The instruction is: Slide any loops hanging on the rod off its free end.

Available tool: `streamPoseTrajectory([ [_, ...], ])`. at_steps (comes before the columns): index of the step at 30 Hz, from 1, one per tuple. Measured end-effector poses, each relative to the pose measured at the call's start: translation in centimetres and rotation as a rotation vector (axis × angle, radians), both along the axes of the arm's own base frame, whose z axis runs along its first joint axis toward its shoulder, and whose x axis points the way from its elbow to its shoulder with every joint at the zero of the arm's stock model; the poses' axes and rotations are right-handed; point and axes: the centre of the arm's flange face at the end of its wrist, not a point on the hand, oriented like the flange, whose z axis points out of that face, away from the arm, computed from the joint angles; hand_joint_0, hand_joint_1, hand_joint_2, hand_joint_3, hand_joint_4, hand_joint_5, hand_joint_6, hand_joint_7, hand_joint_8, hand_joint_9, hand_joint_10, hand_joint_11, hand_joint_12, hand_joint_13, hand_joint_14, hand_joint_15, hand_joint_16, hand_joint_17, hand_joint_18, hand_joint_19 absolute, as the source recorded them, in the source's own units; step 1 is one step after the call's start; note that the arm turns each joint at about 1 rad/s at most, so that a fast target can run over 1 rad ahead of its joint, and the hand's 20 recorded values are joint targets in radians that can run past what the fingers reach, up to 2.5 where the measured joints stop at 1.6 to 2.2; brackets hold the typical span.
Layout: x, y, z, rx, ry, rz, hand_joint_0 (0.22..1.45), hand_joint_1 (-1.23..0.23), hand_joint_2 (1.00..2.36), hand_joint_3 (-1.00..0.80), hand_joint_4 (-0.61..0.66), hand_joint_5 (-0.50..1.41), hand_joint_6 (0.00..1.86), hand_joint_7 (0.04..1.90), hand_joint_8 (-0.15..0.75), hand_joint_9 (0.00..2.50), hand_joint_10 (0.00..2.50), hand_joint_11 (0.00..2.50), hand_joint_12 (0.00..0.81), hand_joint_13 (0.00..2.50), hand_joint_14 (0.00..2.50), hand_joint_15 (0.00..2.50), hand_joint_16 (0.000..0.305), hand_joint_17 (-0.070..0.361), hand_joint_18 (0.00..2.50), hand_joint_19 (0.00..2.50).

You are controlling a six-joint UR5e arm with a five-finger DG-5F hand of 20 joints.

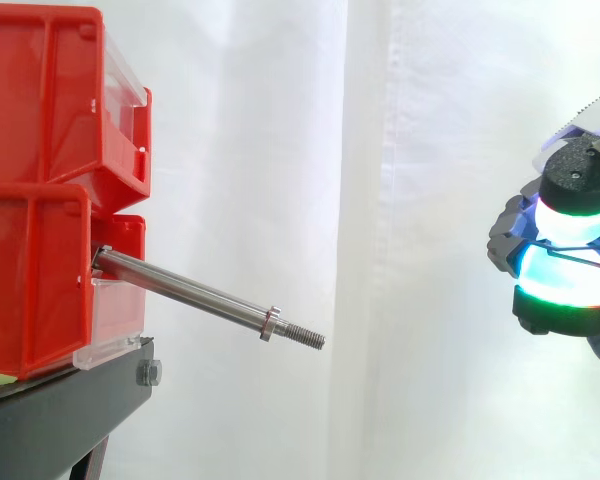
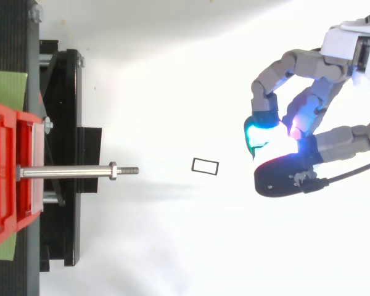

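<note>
Robot hand (image 2: 282, 174) curled, empty; thin rectangular loop (image 2: 205, 166) beyond threaded steel rod (image 1: 195, 293).

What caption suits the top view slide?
Bare rod projects from red bin; small black loop shows between its free end and the hand.

Hand (image 2: 301, 62): jointed grey finger segments with a bluish-violet tinge, each ending in a black rounded housing. The thick pads (image 1: 577, 218) glow cyan, white, green and magenta. A white angular casing (image 2: 348, 40) encloses the wrist end.
</note>
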Motion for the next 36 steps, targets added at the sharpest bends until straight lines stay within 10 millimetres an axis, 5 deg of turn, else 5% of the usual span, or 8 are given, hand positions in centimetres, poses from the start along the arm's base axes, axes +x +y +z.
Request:
streamPoseTrajectory([
  [3,0.0,0.01,0.0,0.0,0.0,0.0,0.59,-0.58,1.0,-0.48,0.05,-0.09,0.91,1.03,0.261,1.33,0.03,0.95,0.342,0.94,0.02,0.55,0.046,0.103,0.88,0.55],
  [11,0.0,0.02,0.0,0.0,0.0,0.0,0.59,-0.53,1.0,-0.45,0.04,-0.08,0.9,1.02,0.259,1.36,0.03,0.96,0.338,0.93,0.02,0.54,0.046,0.103,0.89,0.55],
  [16,0.0,0.02,-0.01,0.0,0.0,0.0,0.58,-0.64,1.02,-0.22,0.05,-0.09,0.9,1.05,0.278,1.33,0.03,0.98,0.348,0.93,0.02,0.55,0.047,0.106,0.89,0.54],
  [23,0.0,0.03,0.0,0.0,0.0,0.0,0.6,-0.76,1.02,-0.13,0.08,-0.11,0.93,0.98,0.292,1.26,0.03,1.0,0.367,0.91,0.02,0.54,0.049,0.111,0.9,0.51],
  [32,0.0,0.03,0.0,0.0,0.0,0.0,0.57,-0.74,1.02,-0.13,0.01,-0.09,0.91,1.02,0.287,1.32,0.03,0.93,0.374,0.93,0.02,0.51,0.054,0.122,0.94,0.51],
  [36,0.0,0.03,-0.01,0.0,0.0,0.0,0.64,-0.82,1.01,0.02,-0.14,-0.11,0.94,1.07,0.295,1.27,0.03,0.99,0.383,0.93,0.02,0.52,0.055,0.123,0.95,0.48],
])
